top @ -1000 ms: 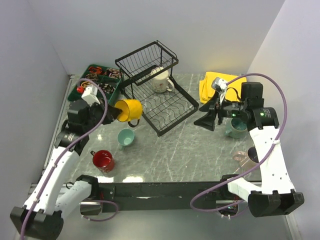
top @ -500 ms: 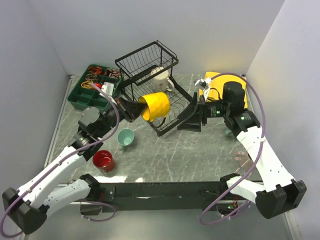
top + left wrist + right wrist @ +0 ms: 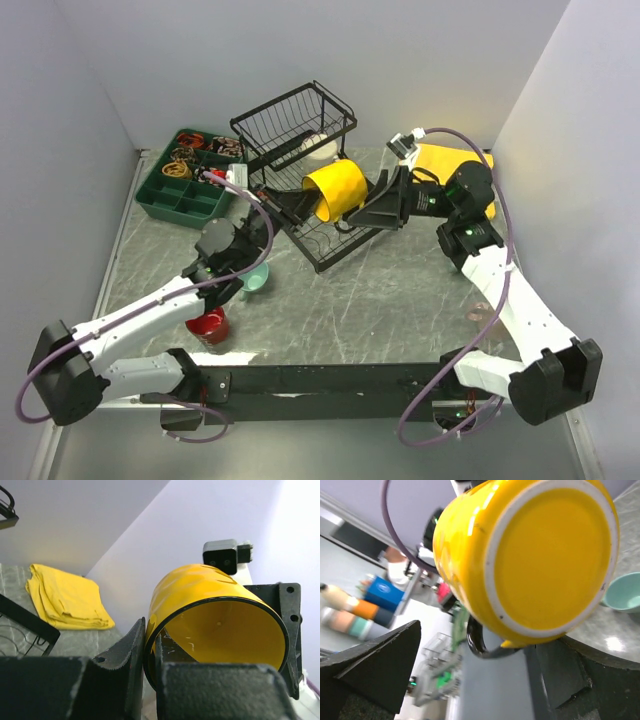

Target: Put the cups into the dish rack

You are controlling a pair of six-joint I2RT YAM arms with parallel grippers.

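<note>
One yellow mug (image 3: 336, 189) | left pincer (image 3: 149, 652) pinching rim | right pincer (image 3: 372, 210) spread around base

We log cream mug (image 3: 321, 147) partly hidden behind yellow mug (image 3: 336, 190), red mug (image 3: 208, 325) half under left arm (image 3: 150, 310), right wrist backdrop blurred

Yellow mug (image 3: 337, 190) — black rack (image 3: 290, 125), teal mug (image 3: 256, 281), red mug (image 3: 208, 324) — green tray (image 3: 165, 207)

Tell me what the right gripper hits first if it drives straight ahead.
The yellow mug: its base squarely faces the open right gripper, close ahead, while the left gripper holds its rim. Exact gap unclear.
</note>
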